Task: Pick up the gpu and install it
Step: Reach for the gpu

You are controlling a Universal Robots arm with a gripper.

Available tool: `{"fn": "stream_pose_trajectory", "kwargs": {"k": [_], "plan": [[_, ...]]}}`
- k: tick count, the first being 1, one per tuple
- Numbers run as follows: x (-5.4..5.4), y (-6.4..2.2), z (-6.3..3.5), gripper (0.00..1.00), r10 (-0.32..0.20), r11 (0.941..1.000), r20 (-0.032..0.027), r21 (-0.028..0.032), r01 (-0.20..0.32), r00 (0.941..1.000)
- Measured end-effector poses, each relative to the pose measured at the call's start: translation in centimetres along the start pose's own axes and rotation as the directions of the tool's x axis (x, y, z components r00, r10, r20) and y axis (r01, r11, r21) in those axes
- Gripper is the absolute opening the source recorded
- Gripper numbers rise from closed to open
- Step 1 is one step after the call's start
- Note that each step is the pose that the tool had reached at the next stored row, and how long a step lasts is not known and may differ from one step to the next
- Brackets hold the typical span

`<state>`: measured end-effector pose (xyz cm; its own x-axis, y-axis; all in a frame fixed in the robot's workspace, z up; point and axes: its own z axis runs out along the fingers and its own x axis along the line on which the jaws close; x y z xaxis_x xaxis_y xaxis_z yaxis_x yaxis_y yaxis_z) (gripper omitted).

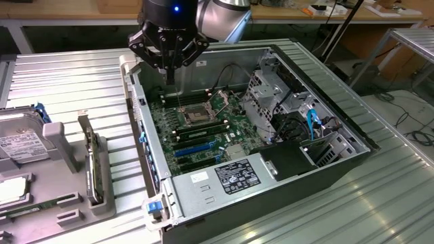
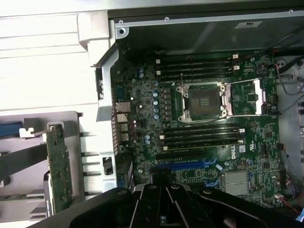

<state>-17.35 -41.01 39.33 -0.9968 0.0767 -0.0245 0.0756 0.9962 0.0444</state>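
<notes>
Exterior: gripper (image 1: 171, 75) hung over open case (image 1: 196, 195), jaws closed, empty; gpu (image 1: 95, 168) stood upright in rack (image 1: 81, 201) on bench (image 1: 68, 81), exterior view's left, well apart.
Wrist: gpu (image 2: 57, 171) outside case wall, untouched. Pick-up pending; likely needed jaws opened above card edge.

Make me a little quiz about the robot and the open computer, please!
1. True or false: the black metal robot gripper is holding the thin rectangular gpu card.
2. Where does that card stand? A) upright in the grey plastic holder beside the open black computer case; B) in a blue motherboard slot; C) flat on a hard drive.
3. Fill in: the gripper's fingers are ____ (open or shut).

Key: 1 false, it holds nothing; 2 A; 3 shut.
</notes>
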Motion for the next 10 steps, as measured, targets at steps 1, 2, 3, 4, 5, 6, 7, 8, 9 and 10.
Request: {"fn": "stream_pose_trajectory", "kwargs": {"k": [1, 2, 3, 4, 5, 6, 7, 8, 9, 10], "plan": [[0.1, -0.02, -0.01, 0.11, 0.0, 1.0, 0.0, 0.0001, 0.0, 1.0], [0.16, -0.02, -0.01, 0.11, 0.0, 1.0, 0.0, 0.0, 0.0, 1.0], [0.31, -0.05, -0.01, 0.11, 0.0, 1.0, 0.0, 0.0, 0.0, 1.0], [0.46, -0.08, -0.02, 0.11, 0.0, 1.0, 0.0, 0.0001, 0.0, 1.0], [0.59, -0.1, -0.02, 0.11, 0.0, 1.0, 0.0, 0.0, 0.0, 1.0], [0.63, -0.11, -0.02, 0.11, 0.0, 1.0, 0.0, 0.0, 0.0, 1.0], [0.69, -0.13, -0.02, 0.11, 0.0, 1.0, 0.0, 0.0, 0.0, 1.0], [0.75, -0.15, -0.02, 0.11, 0.0, 1.0, 0.0, -0.0001, 0.0, 1.0], [0.83, -0.18, -0.03, 0.11, 0.0, 1.0, 0.0, -0.0001, 0.0, 1.0], [0.9, -0.2, -0.03, 0.11, 0.0, 1.0, 0.0, 0.0, 0.0, 1.0]]}}
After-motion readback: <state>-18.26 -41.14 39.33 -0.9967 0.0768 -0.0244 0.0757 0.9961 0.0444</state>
